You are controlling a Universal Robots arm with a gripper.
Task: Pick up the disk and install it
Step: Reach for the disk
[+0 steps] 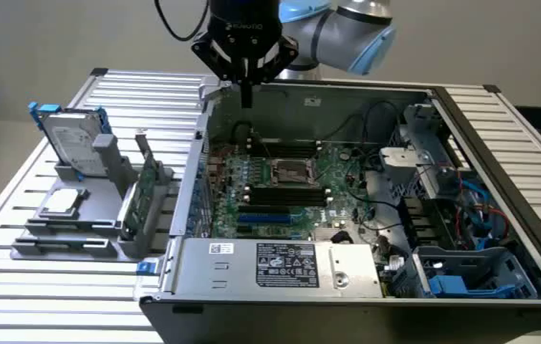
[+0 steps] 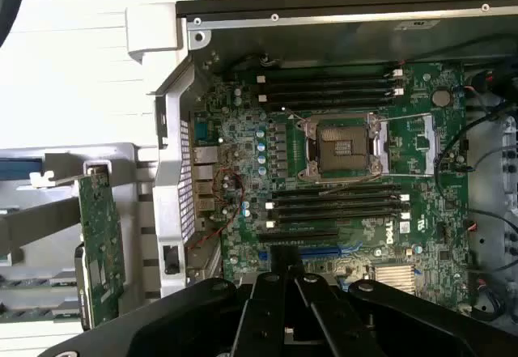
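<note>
The disk, a flat silver-grey metal drive with blue rails, stands racked at nine o'clock of the open black computer case in the exterior view. The black gripper hangs at eleven o'clock, fingers together, empty. A clean pick wants them spread, square to the rails.

The disk, at the exterior view's left, is dull silver-grey metal with a white paper label and bright blue plastic rails. Its holder is matt grey plastic. The desk is ribbed aluminium slats with a satin finish. The computer case is bare grey sheet metal, smooth and faintly shiny. The power supply is the same metal, with a black printed sticker. The motherboard is green lacquered board. The pincer is black, smooth and slightly glossy. The arm has grey metal tubes and pale blue plastic caps.
</note>
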